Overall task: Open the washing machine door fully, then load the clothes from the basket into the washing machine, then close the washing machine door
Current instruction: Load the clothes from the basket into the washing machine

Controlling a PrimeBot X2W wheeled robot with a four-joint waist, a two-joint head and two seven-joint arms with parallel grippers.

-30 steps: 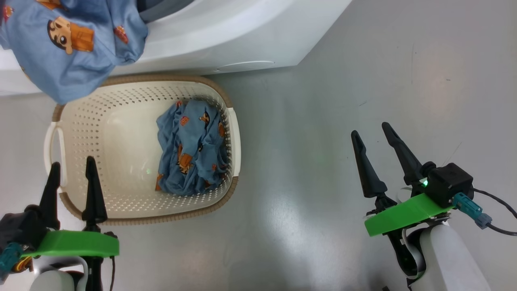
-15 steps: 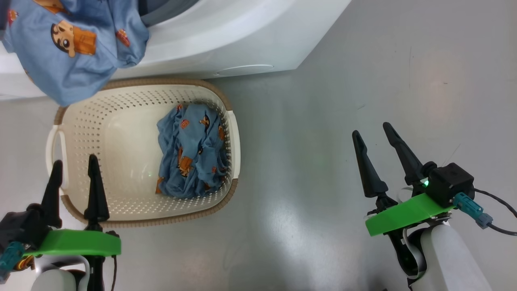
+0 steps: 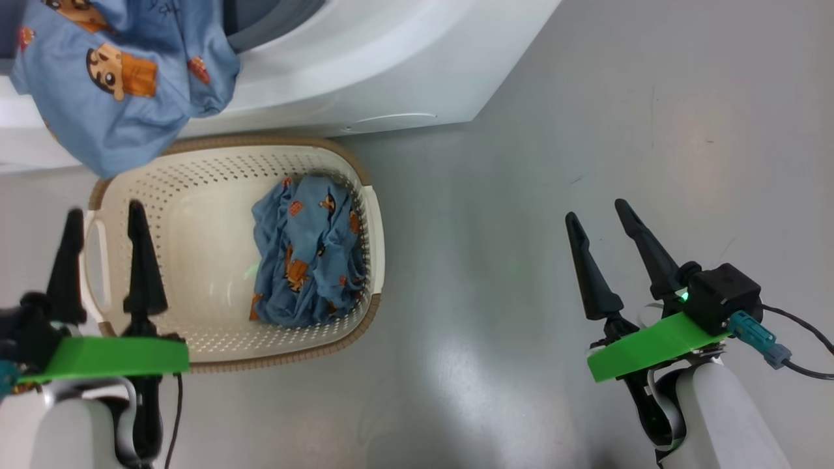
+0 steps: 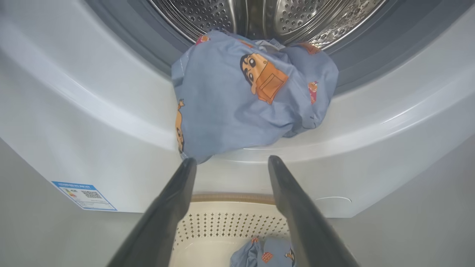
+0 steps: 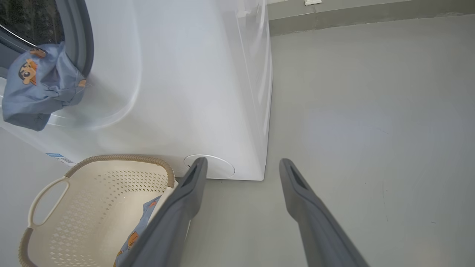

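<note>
Soft light-blue cartoon-print clothes [image 4: 222,118] are hanging, partly hidden, from the shiny white washing machine [image 4: 92,122]; left gripper [image 3: 104,208] and right gripper [image 3: 596,208] are holding fingers spread.

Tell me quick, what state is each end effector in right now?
Left end effector: open, holding nothing.
Right end effector: open, holding nothing.

A glossy grey floor [image 3: 521,195] meets a darker grey skirting band [image 5: 371,15].

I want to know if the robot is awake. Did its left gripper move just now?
Yes. The left gripper went up the head view, further along the basket toward the washing machine.
</note>
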